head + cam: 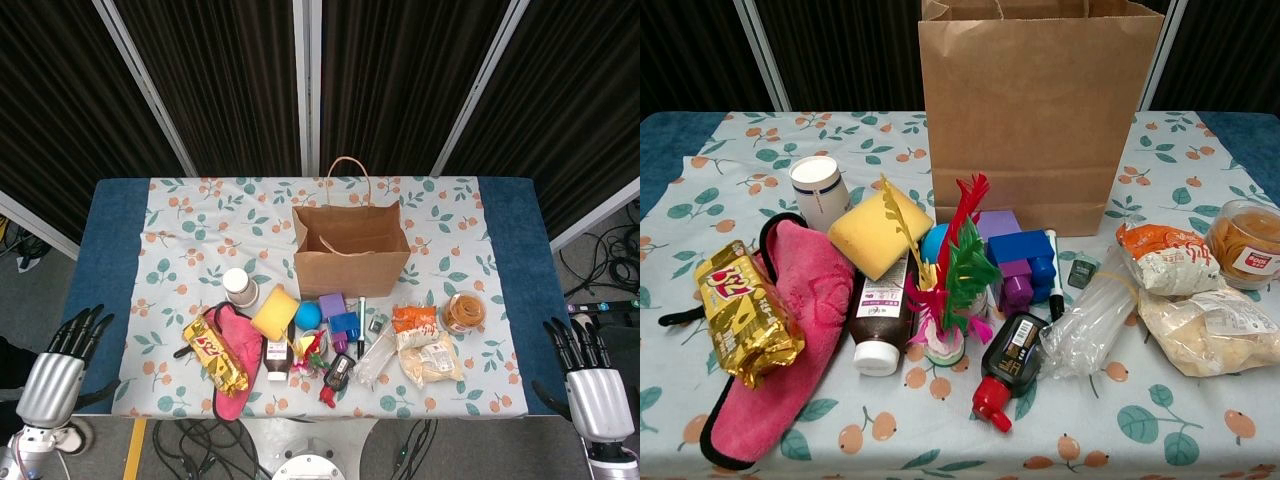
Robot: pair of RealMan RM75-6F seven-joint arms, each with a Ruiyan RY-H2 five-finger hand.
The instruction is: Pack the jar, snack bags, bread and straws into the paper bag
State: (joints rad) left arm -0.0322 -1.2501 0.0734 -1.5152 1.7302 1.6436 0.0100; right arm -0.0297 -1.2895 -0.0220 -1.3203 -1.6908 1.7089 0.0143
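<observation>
your right hand (pixel 597 385) and left hand (pixel 62 365) both hang off the table's near corners, fingers spread, holding nothing. nearest the right hand lie the bread (pixel 430 358), the straws (pixel 375 355) with their long axis running toward the bag, the orange snack bag (pixel 413 318) and the jar (pixel 463 312). the gold snack bag (pixel 214 354) sits nearer your left. beyond stands the paper bag (pixel 351 248), mouth up.

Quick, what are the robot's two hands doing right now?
Left hand: open, holding nothing, off the table's edge.
Right hand: open, holding nothing, likewise.
</observation>
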